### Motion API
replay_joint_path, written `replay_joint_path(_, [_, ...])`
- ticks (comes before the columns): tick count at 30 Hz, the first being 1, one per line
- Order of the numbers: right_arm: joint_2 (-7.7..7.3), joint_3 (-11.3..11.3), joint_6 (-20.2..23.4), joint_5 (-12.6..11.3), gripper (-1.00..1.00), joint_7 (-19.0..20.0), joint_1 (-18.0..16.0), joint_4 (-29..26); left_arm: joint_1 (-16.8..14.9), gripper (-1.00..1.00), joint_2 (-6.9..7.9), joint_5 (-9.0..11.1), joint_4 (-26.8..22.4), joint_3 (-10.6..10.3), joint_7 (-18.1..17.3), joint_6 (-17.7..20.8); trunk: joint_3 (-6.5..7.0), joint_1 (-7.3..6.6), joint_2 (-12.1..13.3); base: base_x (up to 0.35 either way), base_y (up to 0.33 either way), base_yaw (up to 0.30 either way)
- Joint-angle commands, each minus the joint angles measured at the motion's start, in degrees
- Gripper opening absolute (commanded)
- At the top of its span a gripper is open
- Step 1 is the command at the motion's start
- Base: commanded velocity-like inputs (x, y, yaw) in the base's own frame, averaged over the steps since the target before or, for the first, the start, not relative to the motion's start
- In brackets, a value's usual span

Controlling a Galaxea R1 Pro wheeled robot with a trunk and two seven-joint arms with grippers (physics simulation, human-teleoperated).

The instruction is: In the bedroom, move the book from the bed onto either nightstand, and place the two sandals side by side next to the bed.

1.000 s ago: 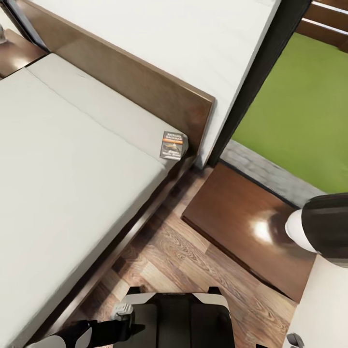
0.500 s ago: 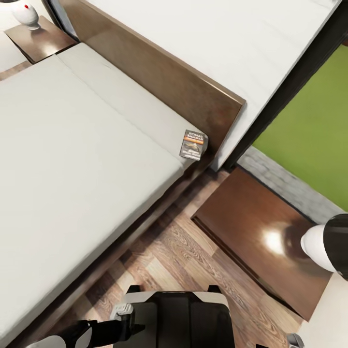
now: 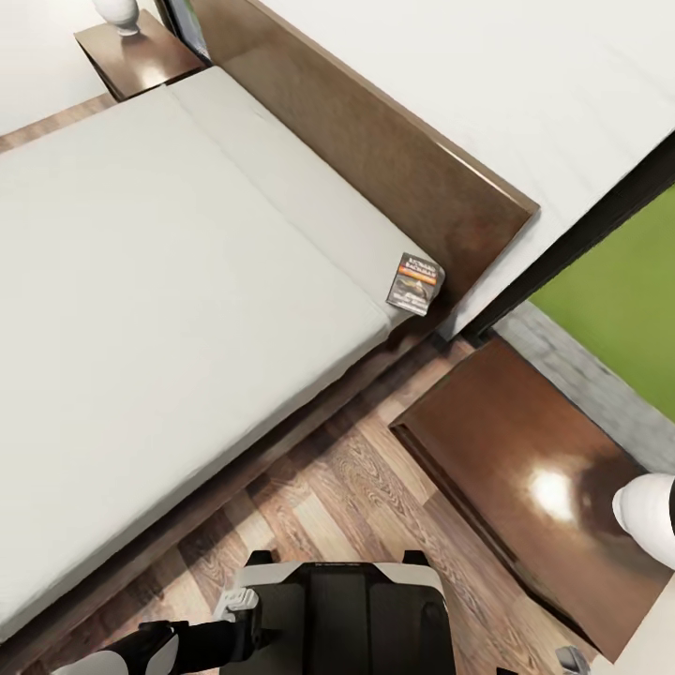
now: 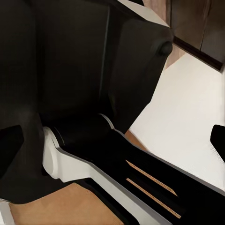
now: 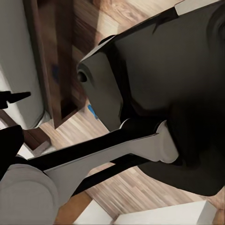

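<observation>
The book [image 3: 414, 283], a dark paperback with an orange band, lies flat on the mattress corner of the bed [image 3: 169, 281], close to the headboard [image 3: 394, 159] and just across a strip of plank floor [image 3: 347, 487] from the near nightstand [image 3: 525, 478]. A second nightstand [image 3: 141, 61], bearing a white vase [image 3: 117, 11], stands at the bed's far side. The robot appears to be on its approach for the first step, fetching the book; the next move calls for closing in on the bed's corner and reaching an arm over the mattress. The left arm [image 3: 159, 647] hangs low beside the base [image 3: 342, 619]. Whether either set of jaws is open or closed cannot be told; nothing is seen held.
</observation>
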Motion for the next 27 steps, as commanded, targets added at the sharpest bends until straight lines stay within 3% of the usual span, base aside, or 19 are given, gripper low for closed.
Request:
replay_joint_path(1, [-0.02, 0.20, 0.51, -0.48, 1.00, 0.20, 0.01, 0.00, -0.01, 1.00, -0.01, -0.32, -0.08, 0.49, -0.24, 0.59, -0.09, 0.03, -0.08, 0.000, 0.000, 0.263])
replay_joint_path(9, [-0.02, 0.20, 0.51, -0.47, 1.00, 0.32, 0.01, 0.00, -0.01, 1.00, -0.01, -0.32, -0.08, 0.49, -0.24, 0.59, -0.36, 0.03, -0.08, 0.000, 0.000, 0.212])
replay_joint_path(27, [-0.02, 0.36, 1.00, 0.04, 1.00, 1.04, 0.01, -1.24, -0.01, 1.00, -0.11, -0.32, -0.01, 0.42, -0.33, 0.66, -0.38, 0.03, -0.08, 0.000, 0.000, 0.005])
